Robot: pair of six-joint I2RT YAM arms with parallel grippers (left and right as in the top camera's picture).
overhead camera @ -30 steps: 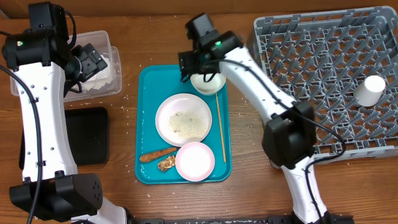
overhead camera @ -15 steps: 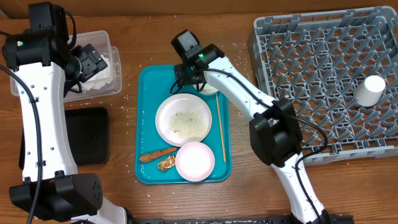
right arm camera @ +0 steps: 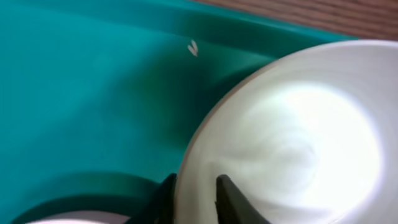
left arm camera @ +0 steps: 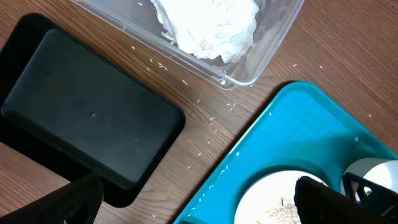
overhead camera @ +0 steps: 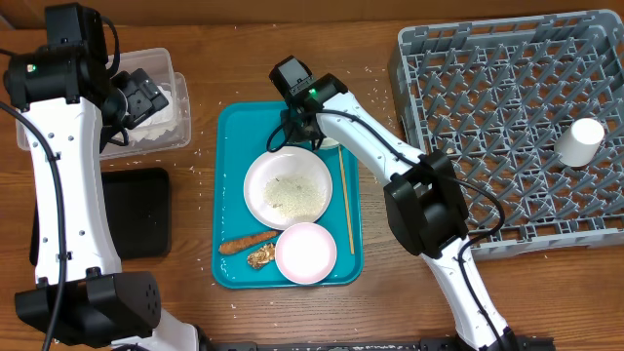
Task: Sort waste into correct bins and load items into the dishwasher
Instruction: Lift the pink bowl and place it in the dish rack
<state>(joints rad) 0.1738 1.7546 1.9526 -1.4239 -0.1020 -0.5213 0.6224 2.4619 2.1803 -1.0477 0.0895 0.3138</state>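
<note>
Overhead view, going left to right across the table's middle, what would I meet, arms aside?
Shallow black rectangular tray → wide flat white plate → thin wooden stick → large grey plastic dish rack.

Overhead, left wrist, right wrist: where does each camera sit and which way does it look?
Overhead: above the table, looking straight down on teal tray and dish rack; left arm and right arm show.
Left wrist: on the left arm, looking down at black tray and clear tub; left end effector fingers at bottom corners.
Right wrist: close over small bowl; right end effector straddles its rim.
Shared: overhead and left wrist both show the clear tub.
</note>
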